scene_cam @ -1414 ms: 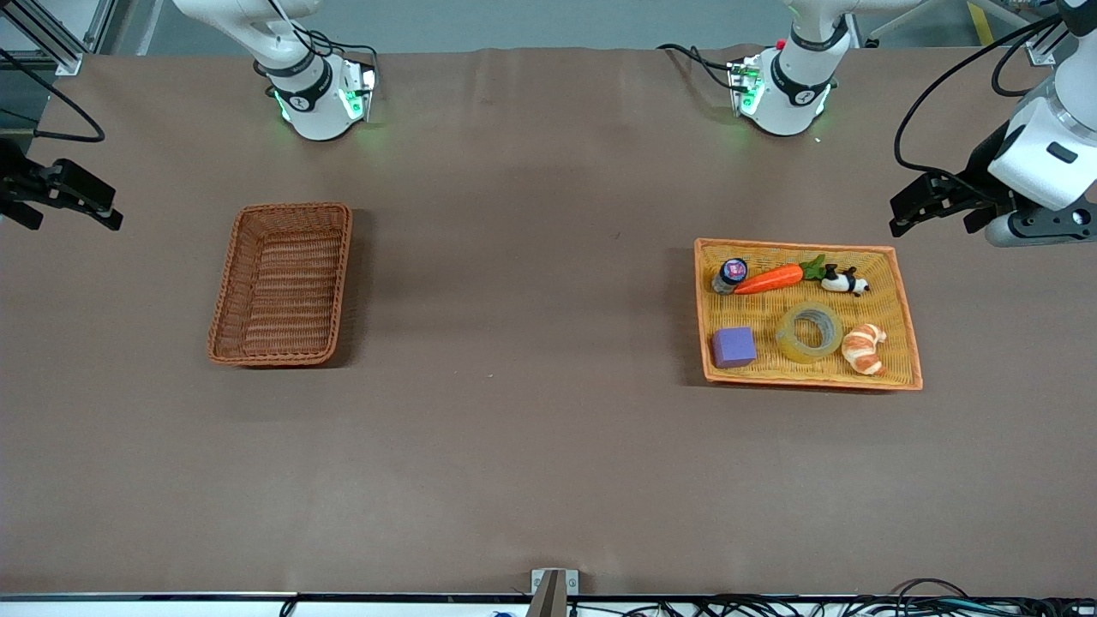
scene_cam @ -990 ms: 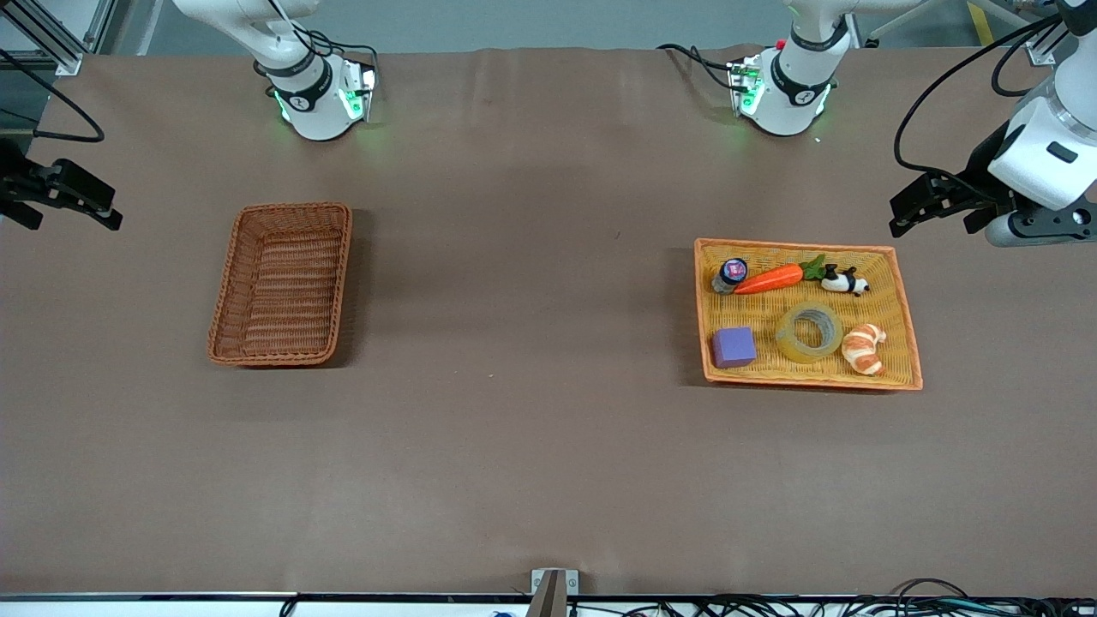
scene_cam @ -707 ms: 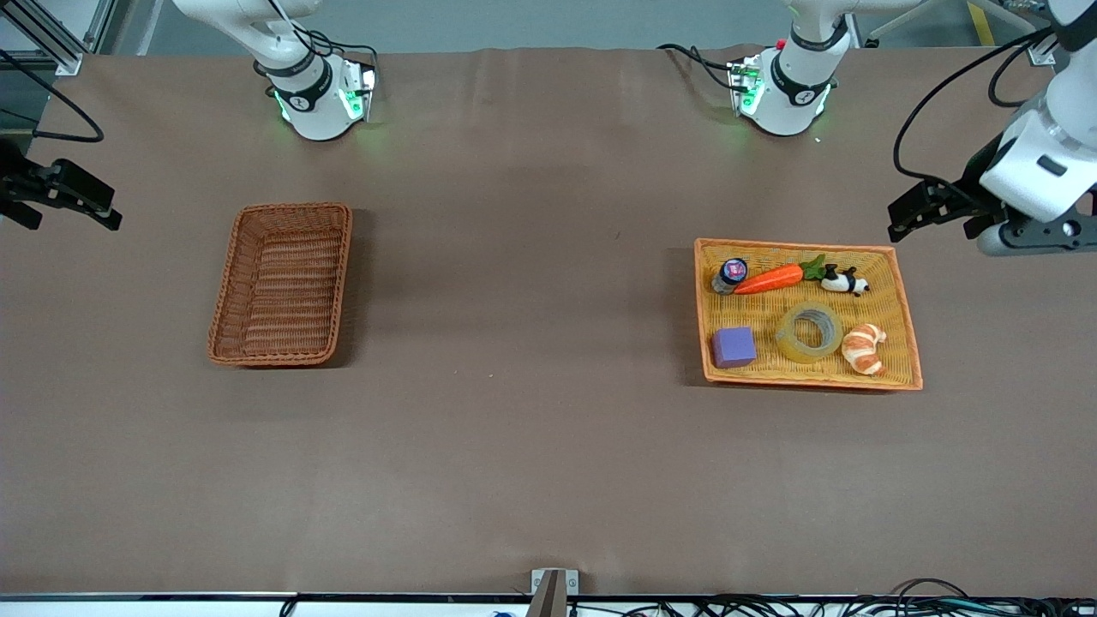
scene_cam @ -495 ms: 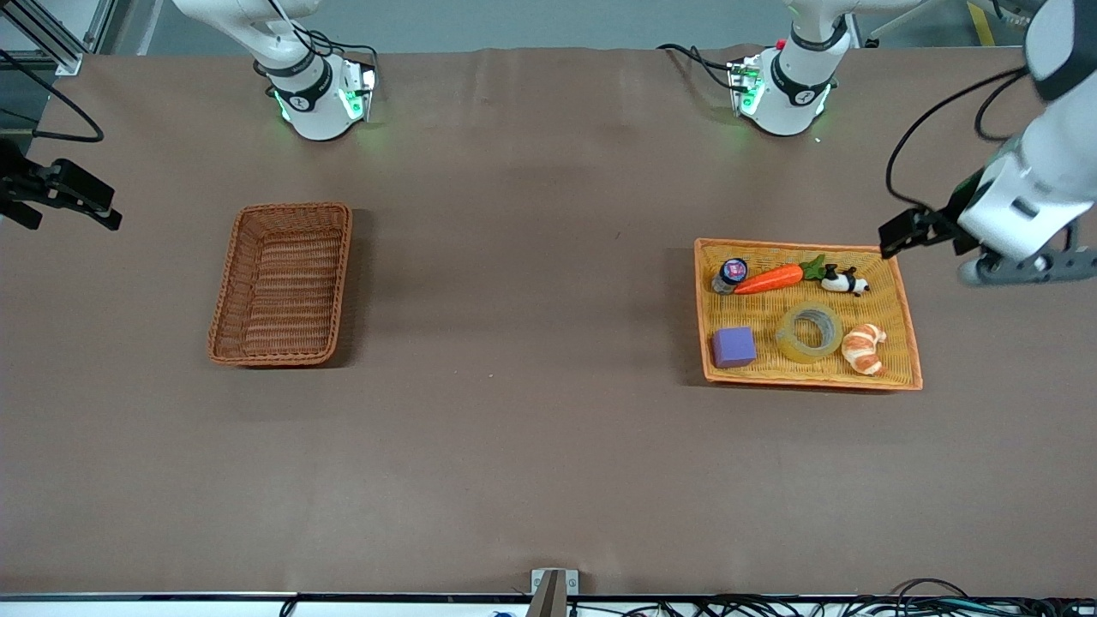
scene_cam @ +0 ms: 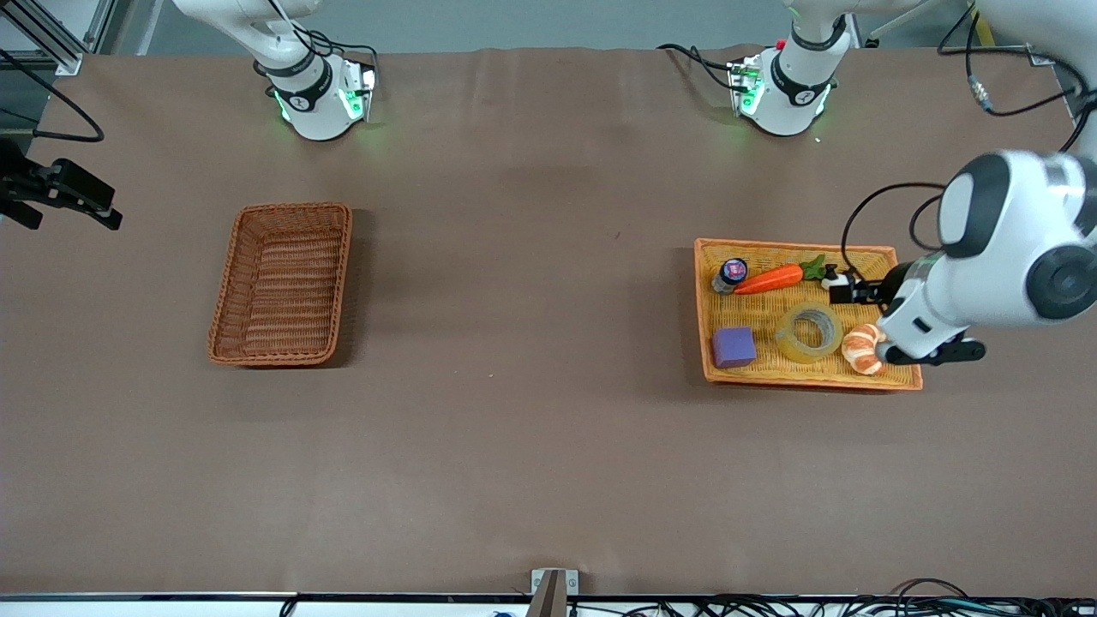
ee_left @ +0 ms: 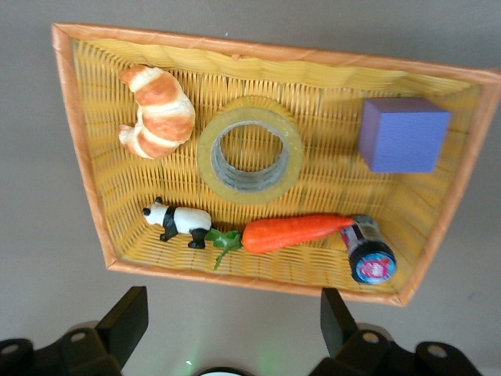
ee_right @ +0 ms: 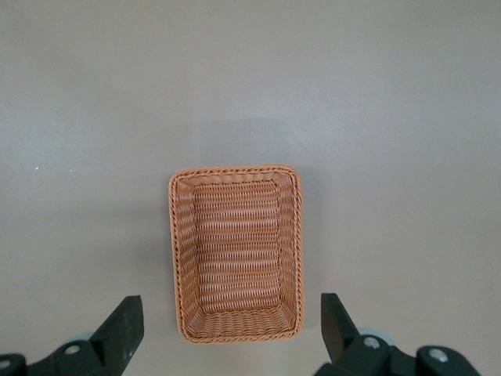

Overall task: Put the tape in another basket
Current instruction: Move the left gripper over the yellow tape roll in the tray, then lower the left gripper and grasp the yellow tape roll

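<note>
The tape [scene_cam: 810, 332] is a yellowish ring lying flat in the orange-yellow tray [scene_cam: 771, 302], between a purple cube and a croissant toy. In the left wrist view the tape [ee_left: 250, 149] shows from above in the tray [ee_left: 329, 188]. My left gripper [scene_cam: 850, 291] is open and empty, up over the tray's end by the panda toy, apart from the tape; its own view shows it [ee_left: 231, 309] with jaws wide. The reddish-brown basket [scene_cam: 287, 291] stands empty toward the right arm's end. My right gripper [scene_cam: 77, 210] waits open above the table's end, and it [ee_right: 231, 312] looks down on the basket [ee_right: 235, 243].
Also in the tray are a croissant [scene_cam: 861, 347], a purple cube [scene_cam: 734, 347], a carrot [scene_cam: 769, 278], a panda [ee_left: 178, 221] and a small capped jar [scene_cam: 730, 274]. Brown tabletop lies between tray and basket.
My left arm has swung in from the table's end and come over the tray. The right arm, the tape and the basket have not moved.
</note>
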`<state>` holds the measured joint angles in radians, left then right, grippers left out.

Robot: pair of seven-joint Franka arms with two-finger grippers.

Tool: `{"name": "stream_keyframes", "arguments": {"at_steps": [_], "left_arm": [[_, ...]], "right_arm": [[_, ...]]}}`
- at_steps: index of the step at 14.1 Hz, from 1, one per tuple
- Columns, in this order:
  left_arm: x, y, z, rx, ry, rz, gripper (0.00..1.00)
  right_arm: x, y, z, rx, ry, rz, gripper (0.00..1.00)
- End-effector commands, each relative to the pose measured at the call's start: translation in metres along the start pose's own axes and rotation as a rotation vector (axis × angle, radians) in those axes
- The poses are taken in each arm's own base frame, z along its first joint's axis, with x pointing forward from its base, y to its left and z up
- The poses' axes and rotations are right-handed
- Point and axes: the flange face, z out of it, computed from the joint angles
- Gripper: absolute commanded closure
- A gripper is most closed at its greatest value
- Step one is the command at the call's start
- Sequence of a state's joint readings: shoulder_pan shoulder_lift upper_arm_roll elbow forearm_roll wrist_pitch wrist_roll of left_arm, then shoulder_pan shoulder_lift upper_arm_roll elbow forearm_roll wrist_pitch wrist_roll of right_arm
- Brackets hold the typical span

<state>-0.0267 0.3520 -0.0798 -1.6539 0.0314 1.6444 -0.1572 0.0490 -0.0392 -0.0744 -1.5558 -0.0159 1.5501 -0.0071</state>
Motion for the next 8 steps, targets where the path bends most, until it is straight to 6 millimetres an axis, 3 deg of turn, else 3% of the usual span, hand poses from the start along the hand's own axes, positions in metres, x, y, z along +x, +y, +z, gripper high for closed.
{"name": "stream_keyframes", "arguments": {"at_steps": [1,8], "left_arm": [[0.012,-0.002,0.028,0.022,0.037,0.017,0.03],[0.043,0.002,0.124,0.012,0.023,0.021,0.04]], "right_arm": [[-0.007,-0.002,-0.004,0.016,0.002,0.012,0.0],[-0.008,-0.003,-0.004,0.016,-0.001,0.009,0.0]]}}
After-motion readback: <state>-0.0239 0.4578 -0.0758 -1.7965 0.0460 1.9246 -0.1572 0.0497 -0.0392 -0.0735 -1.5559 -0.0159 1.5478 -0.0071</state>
